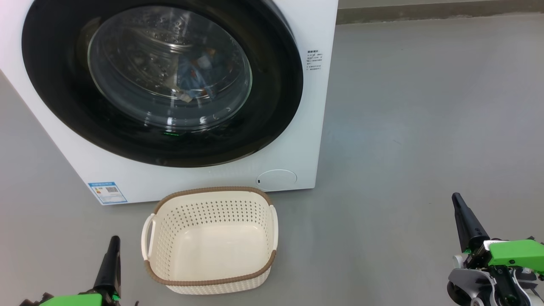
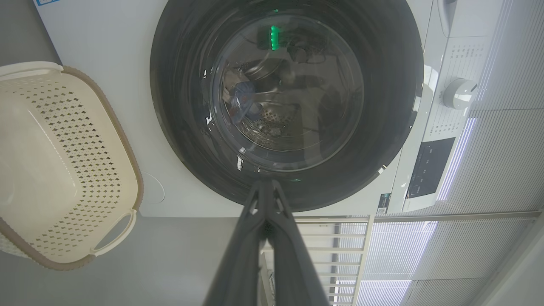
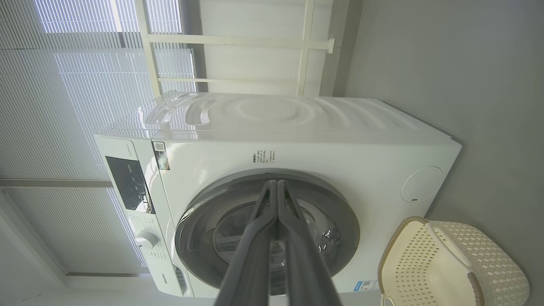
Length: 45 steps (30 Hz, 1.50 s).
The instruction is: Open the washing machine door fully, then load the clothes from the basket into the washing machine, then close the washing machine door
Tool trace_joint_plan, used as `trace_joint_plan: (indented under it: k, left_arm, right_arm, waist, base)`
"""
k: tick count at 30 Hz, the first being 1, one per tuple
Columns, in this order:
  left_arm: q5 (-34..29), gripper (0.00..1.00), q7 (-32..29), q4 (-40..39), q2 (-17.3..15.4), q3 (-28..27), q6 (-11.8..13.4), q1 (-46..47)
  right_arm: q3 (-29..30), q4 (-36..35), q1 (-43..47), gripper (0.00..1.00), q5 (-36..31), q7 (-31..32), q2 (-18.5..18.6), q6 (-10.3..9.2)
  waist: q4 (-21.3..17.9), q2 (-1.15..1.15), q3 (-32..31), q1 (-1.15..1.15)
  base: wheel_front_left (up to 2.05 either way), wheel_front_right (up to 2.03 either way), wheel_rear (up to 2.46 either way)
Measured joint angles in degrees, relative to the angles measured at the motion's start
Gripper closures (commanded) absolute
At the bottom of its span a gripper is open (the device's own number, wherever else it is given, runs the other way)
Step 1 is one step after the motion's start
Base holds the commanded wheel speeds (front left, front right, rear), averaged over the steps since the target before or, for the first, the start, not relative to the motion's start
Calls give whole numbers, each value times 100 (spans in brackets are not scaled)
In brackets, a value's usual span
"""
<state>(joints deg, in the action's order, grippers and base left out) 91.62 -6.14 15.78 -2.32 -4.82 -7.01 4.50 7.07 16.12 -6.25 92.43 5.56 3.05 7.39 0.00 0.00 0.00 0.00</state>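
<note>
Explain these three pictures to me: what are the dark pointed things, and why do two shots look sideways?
This is a two-armed robot on wheels doing laundry. The upright picture is the head view, taken from its head, looking down at the grey floor. The dark pointed sticks at the bottom are its hands: the left pincer and the right pincer, each two long fingers pressed shut, holding nothing. The other two are wrist views, from cameras on its wrists looking along those fingers; they tilt with the arms, so the room looks turned. On the floor stands a white washing machine with its round black door closed; blue clothes show through the glass. In front sits a cream basket, empty.
</note>
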Motion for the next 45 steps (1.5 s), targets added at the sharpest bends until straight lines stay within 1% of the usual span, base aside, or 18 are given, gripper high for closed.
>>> trace_joint_plan:
  k: [45]
  left_arm:
    - [1,100,0,0,2,0,0,0]
  right_arm:
    - [20,-1,2,100,0,42,-22,0]
  waist:
    - [0,0,0,0]
  base:
    - [0,0,0]
